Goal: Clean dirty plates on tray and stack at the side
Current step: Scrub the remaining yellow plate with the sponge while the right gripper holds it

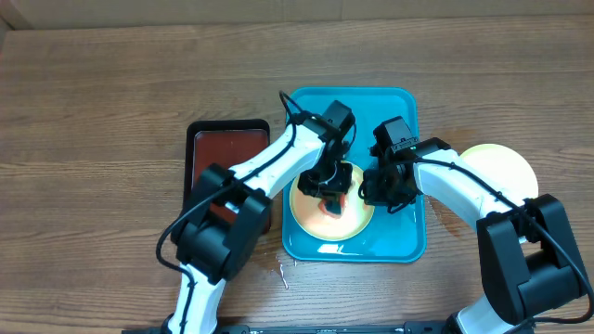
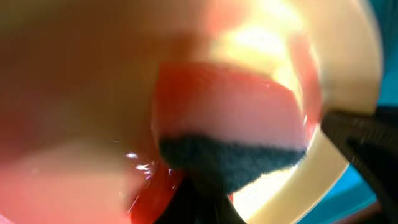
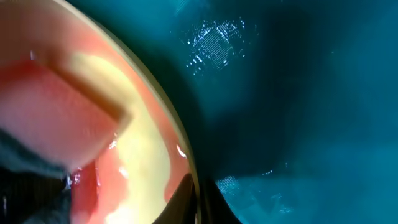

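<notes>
My left gripper (image 1: 327,188) pinches the sponge (image 1: 332,206), pressed down on the plate (image 1: 351,223); my right gripper (image 1: 385,193) sits at its right rim, closure indeterminate

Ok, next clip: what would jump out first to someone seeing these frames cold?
The bright teal tray mid-table, with a pale yellow plate on it and both arms bent over that plate. The left gripper presses a red sponge with a dark scouring side onto its smeared centre, while the right gripper sits at its right rim. A second pale plate lies on the table right of the tray.
</notes>
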Action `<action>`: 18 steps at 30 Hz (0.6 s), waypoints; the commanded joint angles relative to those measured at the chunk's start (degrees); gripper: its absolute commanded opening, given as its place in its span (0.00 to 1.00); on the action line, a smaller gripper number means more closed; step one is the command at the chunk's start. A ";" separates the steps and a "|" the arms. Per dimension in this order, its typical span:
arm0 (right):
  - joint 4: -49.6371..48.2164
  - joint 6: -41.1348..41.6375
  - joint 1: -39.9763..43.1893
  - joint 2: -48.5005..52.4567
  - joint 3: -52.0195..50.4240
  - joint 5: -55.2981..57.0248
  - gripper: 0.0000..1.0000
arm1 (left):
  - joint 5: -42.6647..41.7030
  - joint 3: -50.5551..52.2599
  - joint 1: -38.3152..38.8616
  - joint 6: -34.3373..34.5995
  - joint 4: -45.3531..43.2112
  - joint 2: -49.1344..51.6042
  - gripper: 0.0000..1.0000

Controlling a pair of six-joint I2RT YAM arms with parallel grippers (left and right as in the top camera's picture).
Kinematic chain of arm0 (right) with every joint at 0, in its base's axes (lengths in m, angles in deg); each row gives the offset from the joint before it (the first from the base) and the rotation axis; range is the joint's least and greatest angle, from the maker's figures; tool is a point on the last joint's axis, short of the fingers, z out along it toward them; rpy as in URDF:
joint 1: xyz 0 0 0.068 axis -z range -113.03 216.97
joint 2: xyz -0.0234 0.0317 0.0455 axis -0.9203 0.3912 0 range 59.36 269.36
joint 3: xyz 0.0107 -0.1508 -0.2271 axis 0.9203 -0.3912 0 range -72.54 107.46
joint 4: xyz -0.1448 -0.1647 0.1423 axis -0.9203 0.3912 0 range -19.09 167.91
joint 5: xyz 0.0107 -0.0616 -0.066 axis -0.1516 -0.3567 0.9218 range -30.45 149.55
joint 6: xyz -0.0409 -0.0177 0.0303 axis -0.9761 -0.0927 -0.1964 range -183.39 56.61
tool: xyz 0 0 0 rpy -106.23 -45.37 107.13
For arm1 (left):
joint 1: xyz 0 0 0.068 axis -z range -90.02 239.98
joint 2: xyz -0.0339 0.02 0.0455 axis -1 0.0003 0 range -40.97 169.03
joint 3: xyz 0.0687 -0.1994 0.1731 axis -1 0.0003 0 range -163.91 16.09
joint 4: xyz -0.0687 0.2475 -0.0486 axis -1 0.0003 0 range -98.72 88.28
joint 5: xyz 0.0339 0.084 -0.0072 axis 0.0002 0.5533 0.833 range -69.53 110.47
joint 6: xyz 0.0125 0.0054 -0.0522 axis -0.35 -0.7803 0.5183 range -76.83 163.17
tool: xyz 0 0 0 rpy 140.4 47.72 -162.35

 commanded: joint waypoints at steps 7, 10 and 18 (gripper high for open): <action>-0.04 -0.07 0.09 0.50 -1.16 2.29 0.04 | 0.09 -0.11 0.26 -2.32 8.33 2.03 0.04; -0.17 -0.09 0.09 0.50 -1.16 2.29 0.04 | 7.58 -0.11 0.22 -0.72 10.82 2.03 0.04; -0.17 -0.09 0.09 0.50 -1.16 2.29 0.04 | 28.83 -0.11 -0.90 7.69 12.26 1.29 0.05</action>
